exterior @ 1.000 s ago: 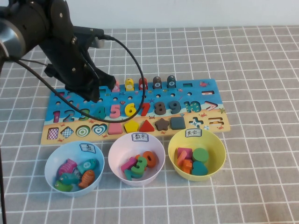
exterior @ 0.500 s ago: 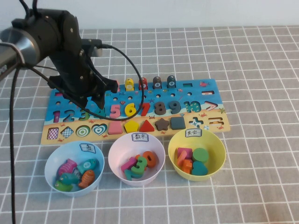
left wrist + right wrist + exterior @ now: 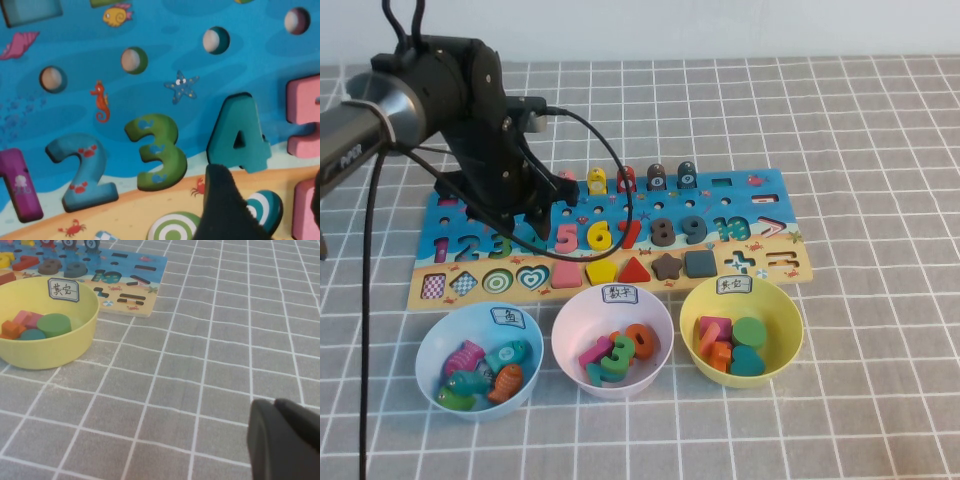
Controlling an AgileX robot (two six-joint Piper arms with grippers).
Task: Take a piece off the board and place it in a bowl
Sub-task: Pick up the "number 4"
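The teal "4" piece (image 3: 239,132) lies in its slot on the board (image 3: 165,60), between the green "3" (image 3: 156,150) and the pink "5" (image 3: 302,120). My left gripper (image 3: 270,205) is open just above the board's tan band, at the foot of the "4". One finger (image 3: 222,210) is below the "4", the other is at the picture's edge. In the high view the left gripper (image 3: 530,225) hides part of the "4" on the board (image 3: 740,200). The pink bowl (image 3: 565,325) stands in front of the board. My right gripper (image 3: 285,440) is shut and empty over bare cloth.
A light blue bowl (image 3: 430,350) with fish pieces stands to the left of the pink bowl and a yellow bowl (image 3: 785,310) with shapes to its right. The pink bowl holds several numerals. The left arm's cable loops over the board's middle.
My left arm has moved right and come down over the board, from above the empty peg holes toward the "4". The pieces and bowls have not moved.
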